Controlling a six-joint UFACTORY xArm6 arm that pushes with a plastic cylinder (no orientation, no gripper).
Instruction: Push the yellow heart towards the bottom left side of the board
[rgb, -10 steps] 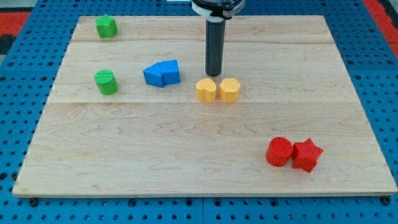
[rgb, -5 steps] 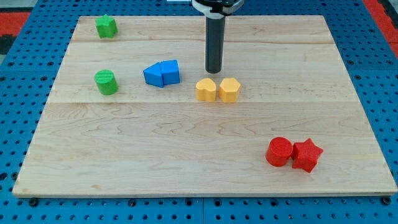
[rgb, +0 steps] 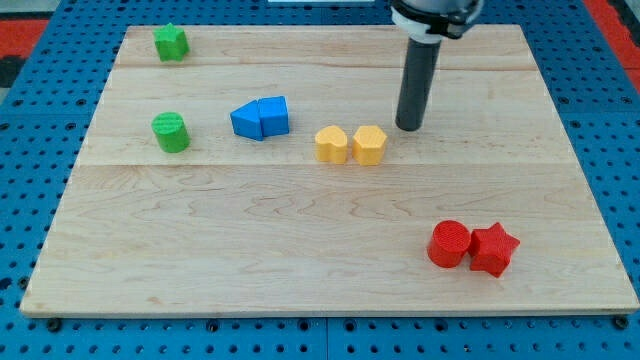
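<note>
A wooden board was seen lying on a blue table with many small holes. A dark rod was seen coming down from the view's top. My tip was found on the bare wood, just up and to the view's right of the two yellow blocks. It was not touching any block. No hand with fingers was seen on the rod, so nothing was spread, pressed together or pinched; only a plain round end was shown.

The yellow heart was seen near the middle of the board, a little toward the view's top. It was placed side by side with the yellow six-sided block, and the two had a small gap between them. The six-sided block was the one nearer to my tip.

To the view's left of the heart, two blue blocks were seen pressed close together. Their shapes could not be told well. Further left, a green round block was seen by itself. A second green block was seen near the top left corner, and its shape was hard to tell.

Near the bottom right, a red round block and a red star were seen next to each other.
</note>
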